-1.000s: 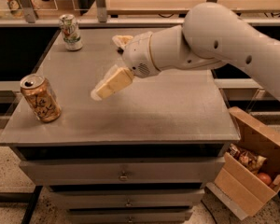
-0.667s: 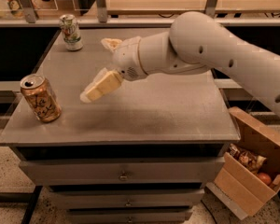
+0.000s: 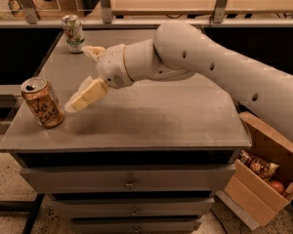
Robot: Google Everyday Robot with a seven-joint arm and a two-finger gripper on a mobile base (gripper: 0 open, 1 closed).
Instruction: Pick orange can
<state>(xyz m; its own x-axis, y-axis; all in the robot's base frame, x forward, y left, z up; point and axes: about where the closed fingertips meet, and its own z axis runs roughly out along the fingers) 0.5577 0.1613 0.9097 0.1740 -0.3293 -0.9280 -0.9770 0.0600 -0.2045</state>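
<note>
The orange can point(image 3: 43, 103) stands upright near the front left corner of the grey cabinet top point(image 3: 151, 116). It is shiny copper-orange with a silver top and dark script lettering. My gripper point(image 3: 78, 79) is at the end of the white arm, just right of the can and slightly above the surface. It is open, with one cream finger point(image 3: 84, 96) pointing down-left toward the can and the other finger point(image 3: 93, 50) further back. A small gap separates the lower fingertip from the can. The gripper holds nothing.
A white-and-green can point(image 3: 73, 33) stands at the back left of the cabinet top. The cabinet has drawers point(image 3: 129, 182) below. An open cardboard box point(image 3: 263, 174) with items sits on the floor at the right. A shelf rail point(image 3: 136, 21) runs behind.
The arm has swung left across the cabinet top, bringing the gripper from the middle to just beside the orange can. The cans have not moved.
</note>
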